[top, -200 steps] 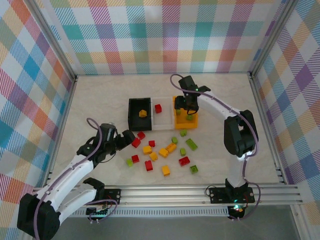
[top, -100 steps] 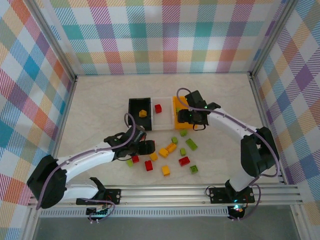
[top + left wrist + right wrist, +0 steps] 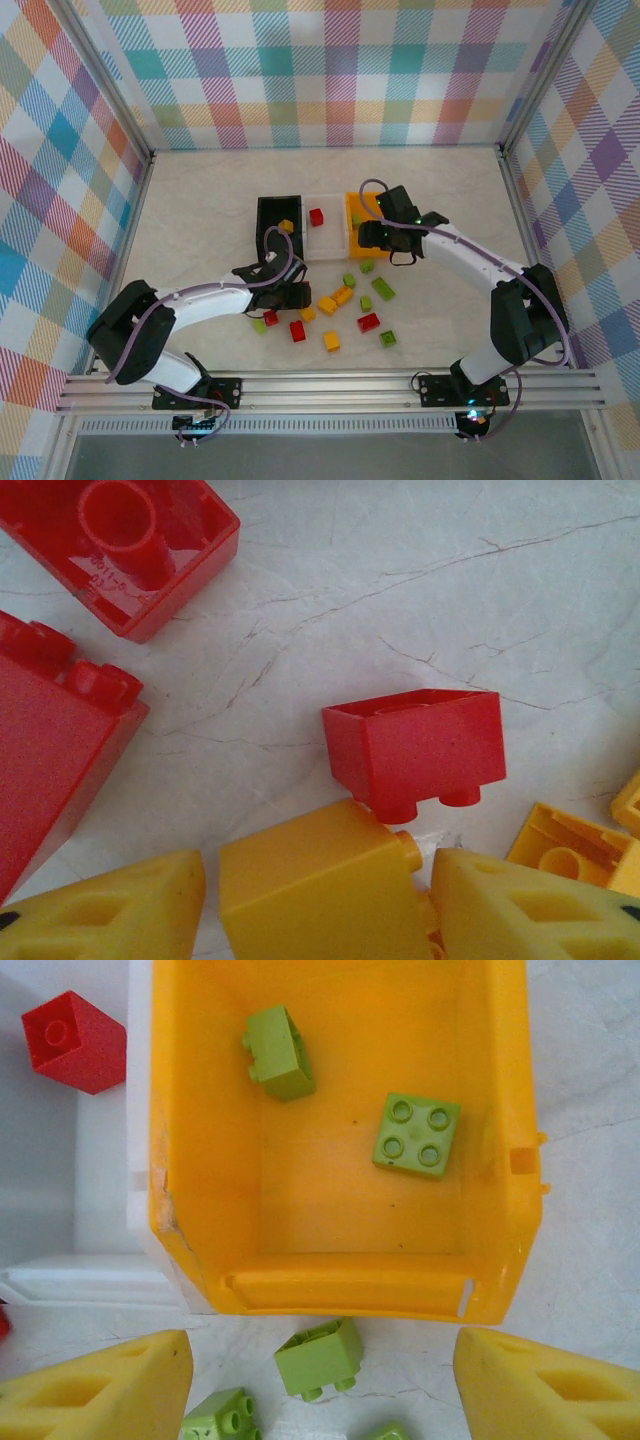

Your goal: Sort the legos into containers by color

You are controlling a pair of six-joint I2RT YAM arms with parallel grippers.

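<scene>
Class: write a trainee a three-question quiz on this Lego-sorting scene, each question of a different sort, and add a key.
1. True or false: the orange bin holds two green bricks.
2. What colour is the single brick in the white bin? A red, B green, C yellow.
3. Fill the gap: between the fingers of the left pincer sits a Lego coloured ____.
Key: 1 true; 2 A; 3 yellow.
</scene>
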